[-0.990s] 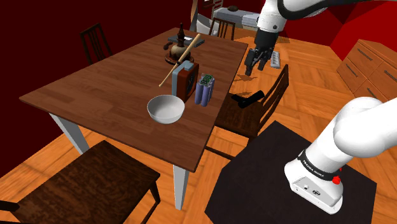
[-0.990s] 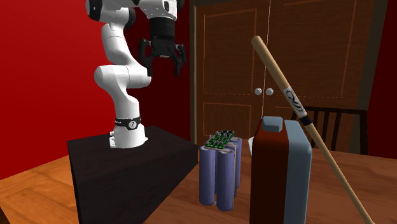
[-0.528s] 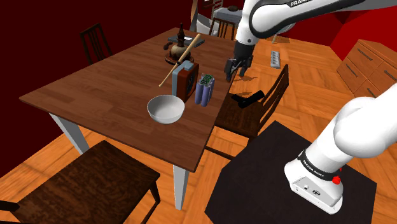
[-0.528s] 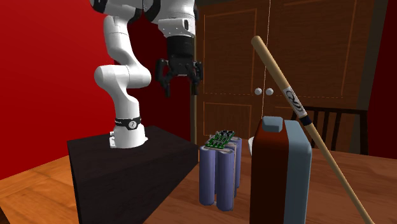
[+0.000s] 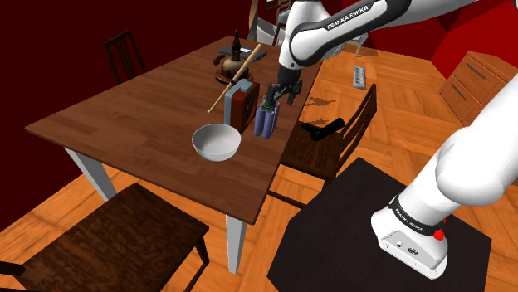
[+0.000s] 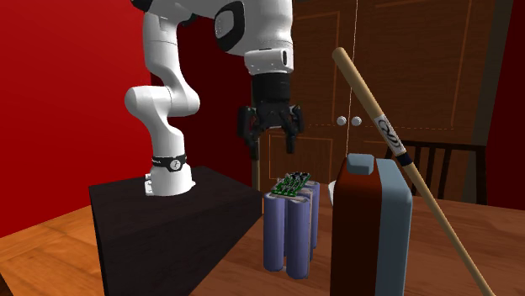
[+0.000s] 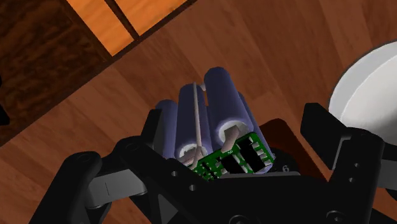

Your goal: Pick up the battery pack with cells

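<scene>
The battery pack (image 5: 266,118) is a cluster of upright blue-grey cells with a green circuit board on top. It stands on the wooden table (image 5: 133,108) near the edge closest to the arm, beside a brown box (image 5: 241,104). My black gripper (image 5: 275,96) hangs just above the pack, open and touching nothing. In the second exterior view the gripper (image 6: 271,145) is above and a little behind the pack (image 6: 290,225). In the wrist view the cells and board (image 7: 207,121) lie between my spread fingers (image 7: 321,130).
A white bowl (image 5: 217,142) sits close to the pack. A wooden bat (image 5: 238,79) leans over the brown box (image 6: 370,227). A dark bottle (image 5: 236,46) stands farther back. A chair (image 5: 332,137) with a black object on it is tucked at the table's edge.
The arm has swung toward the shoulder view's left and lowered, from over the floor beyond the chair to just above the battery pack. The fingers stayed open.
</scene>
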`<state>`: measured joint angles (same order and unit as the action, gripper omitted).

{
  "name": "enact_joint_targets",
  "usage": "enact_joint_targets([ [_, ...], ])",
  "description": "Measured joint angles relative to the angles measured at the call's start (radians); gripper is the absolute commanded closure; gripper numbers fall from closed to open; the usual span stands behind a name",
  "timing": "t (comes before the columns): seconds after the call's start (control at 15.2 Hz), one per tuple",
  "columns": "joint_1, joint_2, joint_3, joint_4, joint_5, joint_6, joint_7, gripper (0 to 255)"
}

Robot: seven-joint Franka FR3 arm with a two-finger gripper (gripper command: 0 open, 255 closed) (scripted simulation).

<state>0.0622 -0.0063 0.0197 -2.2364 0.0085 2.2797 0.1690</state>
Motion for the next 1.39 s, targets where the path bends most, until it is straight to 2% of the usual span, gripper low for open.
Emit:
enact_joint_targets([
  [0.26, 0.006, 0.100, 0.005, 0.056, -0.006, 0.056, 0.026, 0],
  [0.73, 0.007, 0.161, 0.005, 0.032, -0.008, 0.142, 0.029, 0],
  [0.79, 0.007, 0.163, 0.005, 0.031, -0.008, 0.146, 0.030, 255],
  [1.39, 0.007, 0.165, 0.005, 0.028, -0.008, 0.152, 0.028, 255],
])
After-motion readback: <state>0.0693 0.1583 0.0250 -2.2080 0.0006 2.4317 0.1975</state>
